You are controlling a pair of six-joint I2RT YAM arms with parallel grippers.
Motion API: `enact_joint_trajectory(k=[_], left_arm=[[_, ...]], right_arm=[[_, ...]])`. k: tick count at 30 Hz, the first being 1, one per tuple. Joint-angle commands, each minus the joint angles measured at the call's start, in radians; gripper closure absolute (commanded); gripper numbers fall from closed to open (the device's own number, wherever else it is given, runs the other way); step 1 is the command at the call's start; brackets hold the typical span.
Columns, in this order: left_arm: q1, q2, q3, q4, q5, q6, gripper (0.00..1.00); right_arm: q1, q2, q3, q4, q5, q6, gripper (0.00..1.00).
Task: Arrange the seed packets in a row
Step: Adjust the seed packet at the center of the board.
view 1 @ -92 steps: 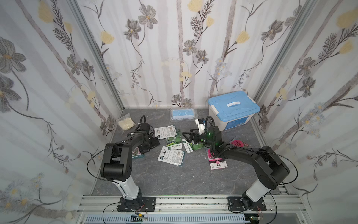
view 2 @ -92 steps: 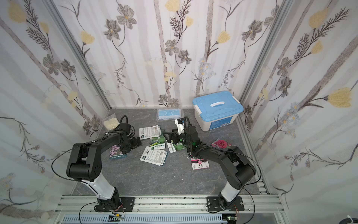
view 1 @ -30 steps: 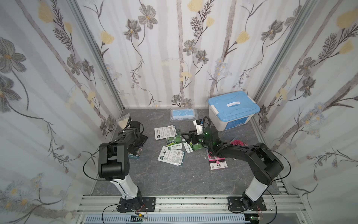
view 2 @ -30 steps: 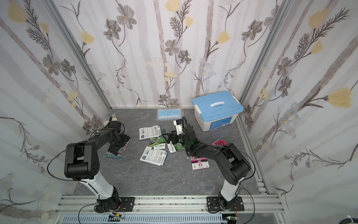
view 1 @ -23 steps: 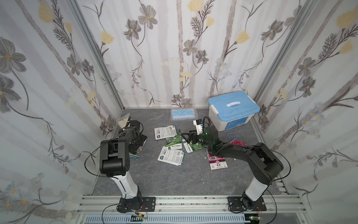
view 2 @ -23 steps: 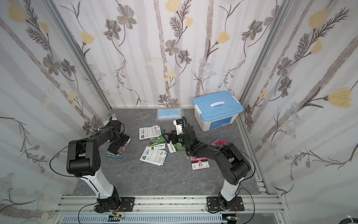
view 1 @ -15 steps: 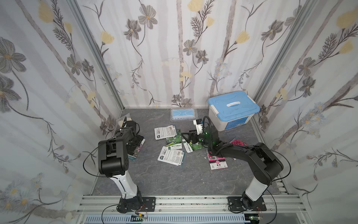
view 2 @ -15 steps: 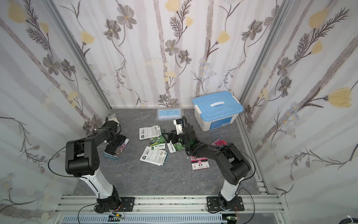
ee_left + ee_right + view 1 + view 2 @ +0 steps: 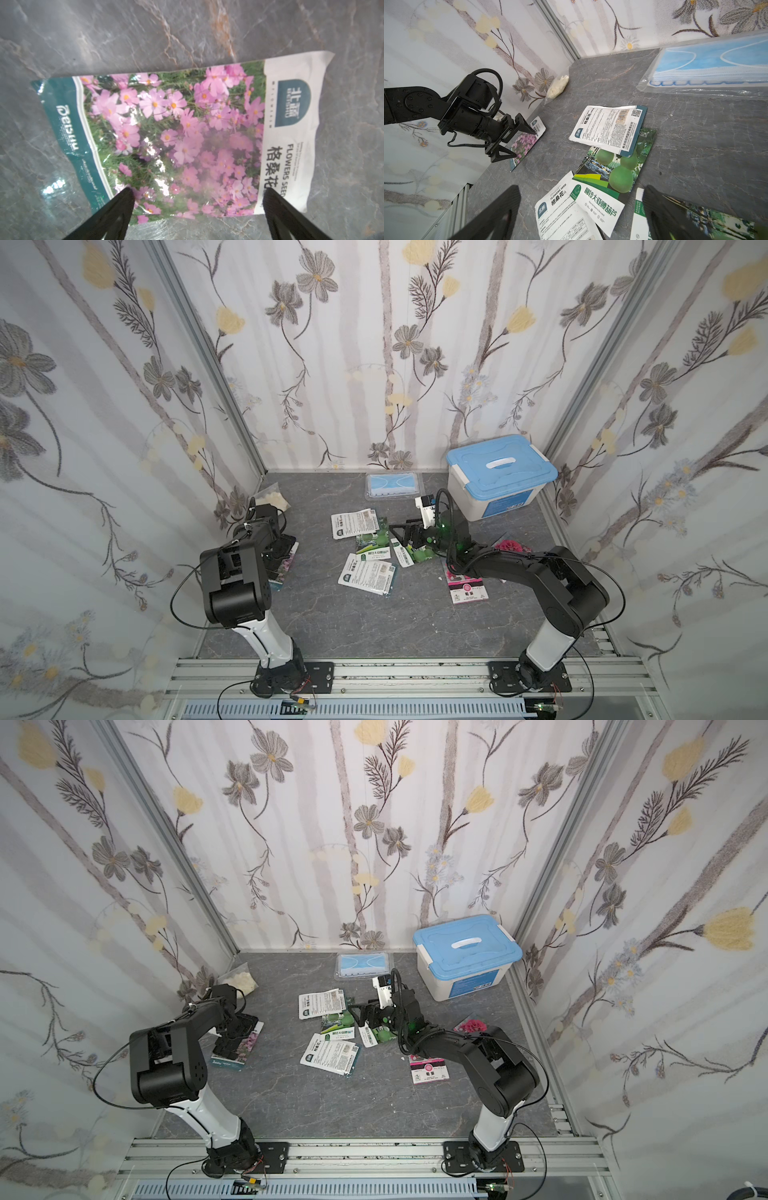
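Pink-flowered and glossy, one seed packet (image 9: 176, 135) is lying flat right under the left claw (image 9: 197, 191), whose jaws are standing wide apart and seemingly clear of it, a side spot suiting the row's start, while the right claw (image 9: 580, 188), likewise spread, is hovering over the jumbled heap (image 9: 618, 178).

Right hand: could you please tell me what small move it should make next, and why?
Probably lower the right hand onto the gourd packet below it and grip it. The hand is open and empty over the pile, where packets overlap instead of lining up, and that packet lies well below its fingers.
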Motion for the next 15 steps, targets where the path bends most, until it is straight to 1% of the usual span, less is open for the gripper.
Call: enact_joint_trajectory(k=[1, 5, 10, 13, 15], left_arm=[[0.013, 0.007, -0.01, -0.014, 0.029, -0.034, 0.0], [0.015, -0.001, -0.001, -0.017, 0.036, -0.047, 0.0], [0.01, -0.067, 0.004, -0.019, 0.054, -0.071, 0.0], [-0.028, -0.128, 0.043, -0.044, 0.037, -0.044, 0.0], [-0.081, -0.159, 0.084, -0.058, 0.022, -0.004, 0.0]], right_arm=[[0.0, -0.012, -0.005, 0.003, -0.001, -0.002, 0.07], [0.001, -0.018, -0.007, -0.003, 0.004, -0.007, 0.07], [0.001, -0.032, -0.004, -0.016, 0.009, -0.013, 0.07], [-0.001, -0.043, 0.003, -0.029, 0.01, -0.018, 0.07], [-0.001, -0.044, 0.018, -0.051, 0.01, -0.025, 0.07]])
